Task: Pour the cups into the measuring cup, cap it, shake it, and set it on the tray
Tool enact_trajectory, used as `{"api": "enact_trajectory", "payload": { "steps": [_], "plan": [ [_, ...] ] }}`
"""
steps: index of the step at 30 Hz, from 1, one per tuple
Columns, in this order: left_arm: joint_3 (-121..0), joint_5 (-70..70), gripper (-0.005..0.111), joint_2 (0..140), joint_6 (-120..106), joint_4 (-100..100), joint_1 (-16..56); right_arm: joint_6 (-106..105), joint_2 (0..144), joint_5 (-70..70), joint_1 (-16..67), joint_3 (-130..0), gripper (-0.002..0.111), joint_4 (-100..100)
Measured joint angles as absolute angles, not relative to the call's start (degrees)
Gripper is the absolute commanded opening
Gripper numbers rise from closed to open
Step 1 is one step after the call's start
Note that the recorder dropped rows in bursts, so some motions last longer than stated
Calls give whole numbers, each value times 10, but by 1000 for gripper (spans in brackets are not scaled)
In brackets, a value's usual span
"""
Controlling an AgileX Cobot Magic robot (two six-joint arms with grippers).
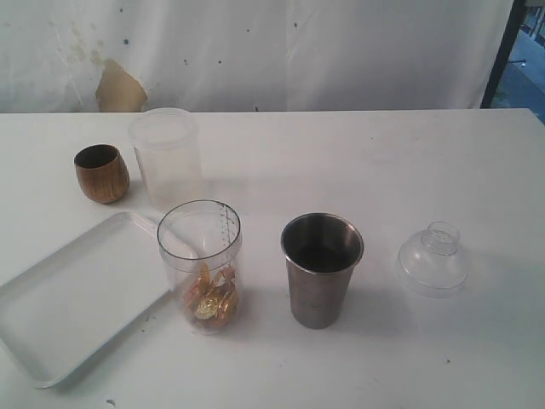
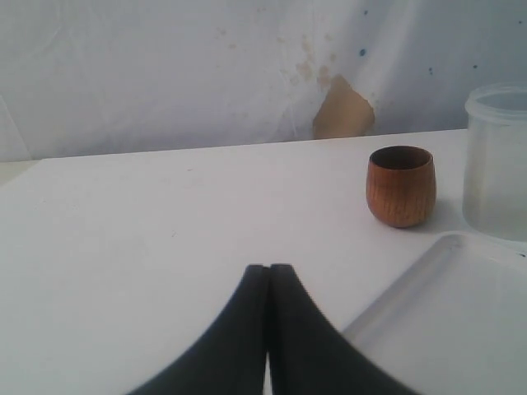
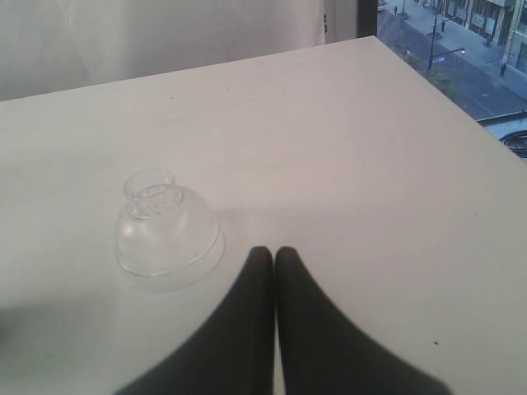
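White table (image 1: 409, 162), stained sheet (image 1: 341, 51) behind. Both my jaws are clenched on nothing: left faces the wood-grain cup (image 2: 400, 186), right sits by the domed cap (image 3: 167, 230), likely my pickup. Measuring cup (image 1: 201, 264) stands open between tray (image 1: 77, 298) and steel tumbler (image 1: 321, 268), handy for pouring, with gold-wrapped bits (image 1: 209, 300) inside. Can't make out either cup's contents. My arms are outside the exterior view.

Wood cup (image 1: 101, 173), steel tumbler (image 1: 321, 268) upright, measuring cup (image 1: 202, 264) perhaps touching tray (image 1: 77, 298)

Between tray (image 1: 77, 298) and tumbler (image 1: 321, 273): measuring cup (image 1: 200, 264)
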State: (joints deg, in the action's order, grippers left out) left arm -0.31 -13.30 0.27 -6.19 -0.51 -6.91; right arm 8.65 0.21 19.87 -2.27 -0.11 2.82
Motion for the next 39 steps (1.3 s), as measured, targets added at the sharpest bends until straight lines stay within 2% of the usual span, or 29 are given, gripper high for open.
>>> {"api": "enact_trajectory", "payload": {
  "steps": [9, 22, 24, 25, 27, 30, 32, 39],
  "plan": [
    [-3, -133, 0, 3, -62, -5, -69, 78, 2, 127, -23, -1, 0, 30],
    [-3, -133, 0, 3, -62, -5, -69, 155, 2, -210, -23, -1, 1, 30],
    [-3, -133, 0, 3, -62, -5, -69, 161, 2, -226, -23, -1, 8, 32],
    [-3, -133, 0, 3, -62, -5, -69, 163, 2, -229, -23, -1, 15, 33],
    [-3, -133, 0, 3, -62, -5, -69, 165, 2, -231, -23, -1, 34, 43],
    [-3, -133, 0, 3, -62, -5, -69, 170, 3, -237, -23, -13, 72, 60],
    [-3, -133, 0, 3, -62, -5, -69, 184, 15, -243, -23, -26, 87, 74],
    [-3, -133, 0, 3, -62, -5, -69, 281, 89, -271, -23, -65, 86, 186]
  ]
}}
